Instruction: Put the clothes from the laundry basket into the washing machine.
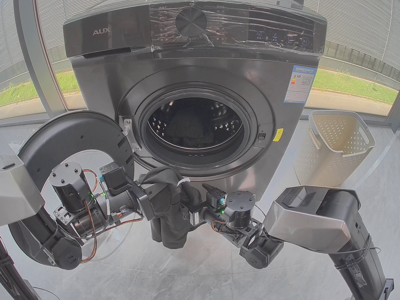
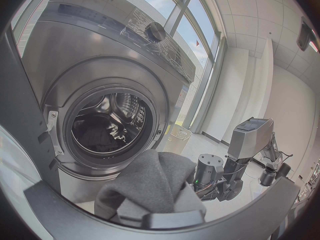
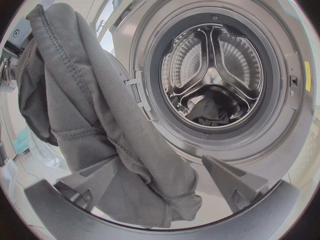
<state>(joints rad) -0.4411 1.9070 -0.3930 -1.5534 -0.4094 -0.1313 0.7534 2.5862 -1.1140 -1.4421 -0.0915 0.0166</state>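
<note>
Grey garment (image 1: 166,215) hung low before the washing machine (image 1: 104,84), clamped in the left gripper (image 1: 151,196); the right gripper (image 1: 190,215) sat against it, jaws apart. We judged the dangling hem could snag the door rim (image 1: 196,168) during loading.

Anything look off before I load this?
Crinkled plastic film covers the control panel of the washing machine. The grey garment hangs from the left gripper but drapes over one finger of the open right gripper.
</note>
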